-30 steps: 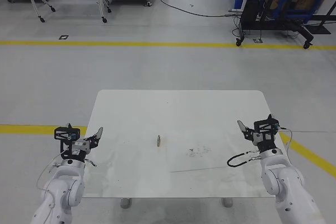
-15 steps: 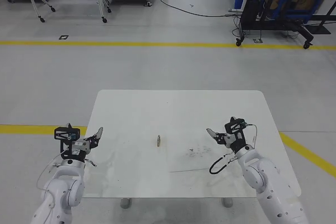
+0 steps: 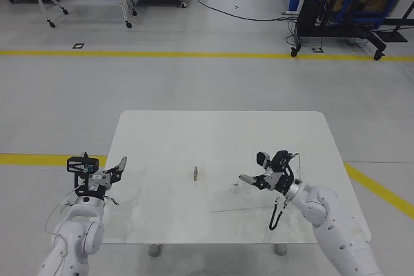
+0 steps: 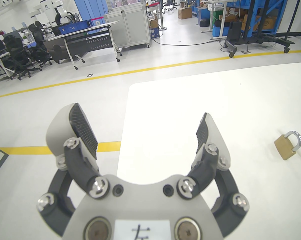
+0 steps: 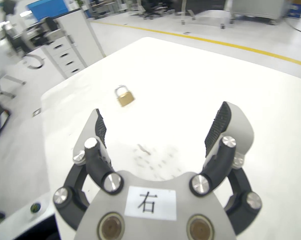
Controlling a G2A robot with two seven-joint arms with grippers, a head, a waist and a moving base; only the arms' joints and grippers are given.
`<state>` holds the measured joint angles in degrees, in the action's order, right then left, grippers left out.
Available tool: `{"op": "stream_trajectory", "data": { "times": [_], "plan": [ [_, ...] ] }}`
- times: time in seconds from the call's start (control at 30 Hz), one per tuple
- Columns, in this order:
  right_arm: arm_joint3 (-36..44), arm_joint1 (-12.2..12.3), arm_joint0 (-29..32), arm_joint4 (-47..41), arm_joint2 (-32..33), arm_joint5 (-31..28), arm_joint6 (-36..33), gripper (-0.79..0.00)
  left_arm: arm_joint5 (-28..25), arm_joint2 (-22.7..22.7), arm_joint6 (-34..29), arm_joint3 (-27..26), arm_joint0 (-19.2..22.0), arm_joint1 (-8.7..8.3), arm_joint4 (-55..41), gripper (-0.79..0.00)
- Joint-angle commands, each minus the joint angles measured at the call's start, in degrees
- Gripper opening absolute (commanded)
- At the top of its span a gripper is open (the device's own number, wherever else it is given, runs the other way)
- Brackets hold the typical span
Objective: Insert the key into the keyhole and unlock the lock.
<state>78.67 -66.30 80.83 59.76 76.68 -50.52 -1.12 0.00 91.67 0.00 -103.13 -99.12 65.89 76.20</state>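
Top view, set against the earlier ones: swung the right gripper (image 3: 252,168) in from the right edge of the table (image 3: 193,131), nearer the lock (image 3: 195,173) but well short of it. Kept its jaws spread wide, holding nothing. Left the left gripper (image 3: 105,163) parked off the opposite edge, likewise gaping and empty. Found the lock unmoved, ahead of the right gripper and to the right of the left one. Spotted a pale sliver (image 5: 143,149) among scuffs (image 5: 163,161) just ahead of the right fingertips; could not tell whether key or mere mark. Judged the inward swing as an opening approach only: nothing gripped, key not yet in hand, insertion not begun.
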Motion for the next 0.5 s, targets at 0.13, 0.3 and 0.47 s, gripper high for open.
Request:
{"op": "stream_trajectory", "data": {
  "times": [0.13, 0.3, 0.47],
  "plan": [
    [-5.81, 0.98, -5.89, 9.11, -4.97, -7.48, 3.72, 0.000, 0.00, 0.00, 0.00, 0.00, 0.00, 0.00, 0.00, 0.000],
    [-7.57, 2.03, -7.97, 22.21, -6.92, -6.77, 8.53, -0.089, 0.00, 0.00, 0.00, 0.00, 0.00, 0.00, 0.00, 0.000],
    [-7.41, 2.43, -8.75, 31.07, -8.97, -4.90, 13.79, -0.360, 0.00, 0.00, 0.00, 0.00, 0.00, 0.00, 0.00, 0.000]
  ]
}}
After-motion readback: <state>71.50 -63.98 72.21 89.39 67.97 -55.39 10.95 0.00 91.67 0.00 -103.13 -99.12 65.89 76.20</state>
